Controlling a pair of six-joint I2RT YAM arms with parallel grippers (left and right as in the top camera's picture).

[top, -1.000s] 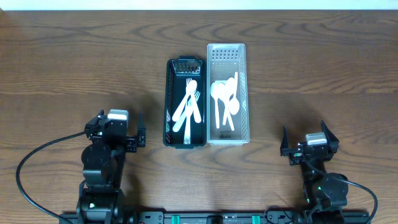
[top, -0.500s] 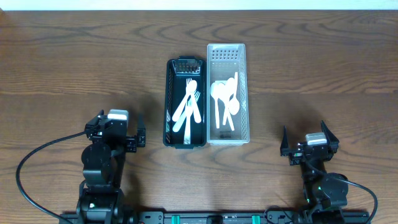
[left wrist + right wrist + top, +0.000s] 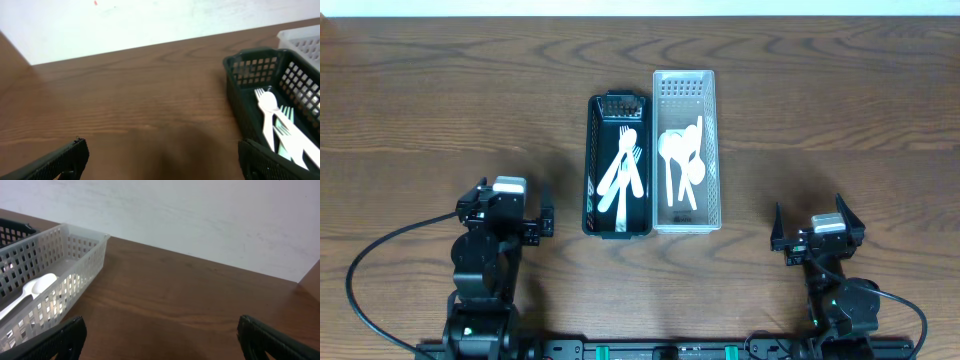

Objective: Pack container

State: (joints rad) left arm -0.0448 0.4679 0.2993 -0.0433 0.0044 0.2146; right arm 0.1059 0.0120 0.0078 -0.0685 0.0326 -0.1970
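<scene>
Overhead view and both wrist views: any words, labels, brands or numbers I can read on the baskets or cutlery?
None: no text on the black basket, the white basket, the forks or the spoons.
A small red mark on the wall is too blurred to read.

Two long slotted baskets sit side by side, touching, mid-table: the black basket (image 3: 591, 170) on the left holds a loose pile of white forks (image 3: 623, 170) and a white spoon, and the white basket (image 3: 684, 85) on the right has white spoons (image 3: 678, 160) crisscrossed inside.
</scene>
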